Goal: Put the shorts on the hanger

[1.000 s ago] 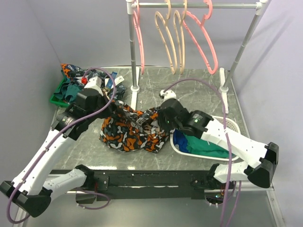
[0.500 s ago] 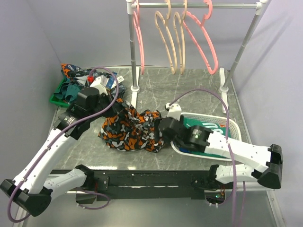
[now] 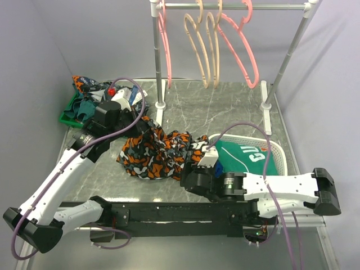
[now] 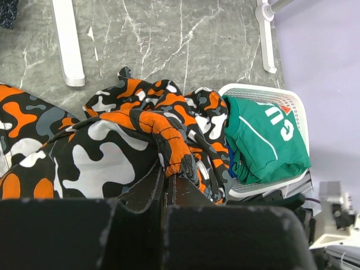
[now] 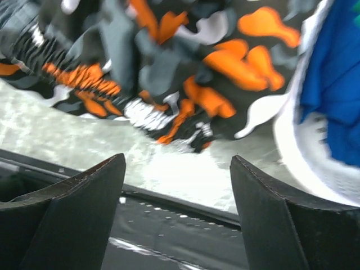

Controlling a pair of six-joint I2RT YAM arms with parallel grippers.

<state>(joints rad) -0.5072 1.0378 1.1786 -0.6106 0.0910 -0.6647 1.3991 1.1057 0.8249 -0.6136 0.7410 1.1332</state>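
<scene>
Left end effector (image 4: 167,181) clenched on shorts (image 4: 107,146), judged ready for lifting. Right end effector (image 5: 177,174) released, seemingly empty; view blurred.

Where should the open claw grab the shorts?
Probably the ribbed waistband at the near edge of the shorts, coming in low from the front. It makes a thick ridge at the heap's rim, right before the open right gripper. The left gripper pinches the band further along.
</scene>
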